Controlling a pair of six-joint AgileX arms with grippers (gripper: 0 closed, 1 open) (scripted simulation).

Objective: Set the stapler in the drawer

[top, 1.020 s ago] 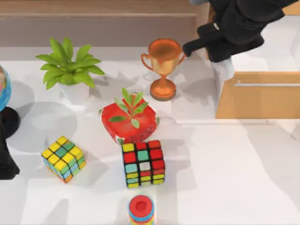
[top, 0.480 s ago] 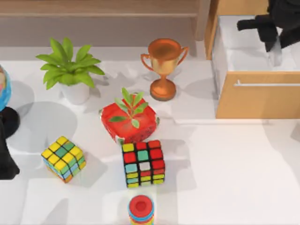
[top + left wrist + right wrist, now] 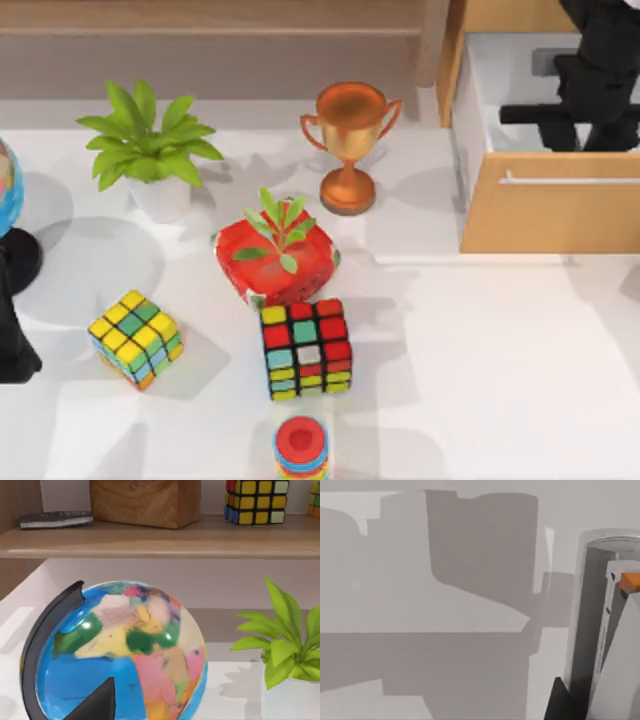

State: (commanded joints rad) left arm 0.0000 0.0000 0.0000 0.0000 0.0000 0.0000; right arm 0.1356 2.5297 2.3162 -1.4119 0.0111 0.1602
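The top view looks down at an angle on the white table (image 3: 480, 380). The left wrist view faces level and close at a multicoloured round globe (image 3: 125, 655) and a leafy green plant in a white pot (image 3: 285, 640), both shared with the top view. The right wrist view sits very close to white drawer walls (image 3: 445, 555).

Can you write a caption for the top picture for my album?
Right arm's hand reaches into the open drawer, with cubes, plants and trophy nearby.

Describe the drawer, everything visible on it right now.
The drawer stands pulled open at the table's right rear. It has a light tan, wood-look front with a thin silver bar handle running horizontally near its top edge, and white inner walls. The right gripper sits over its open cavity. The trophy stands apart, to its left.
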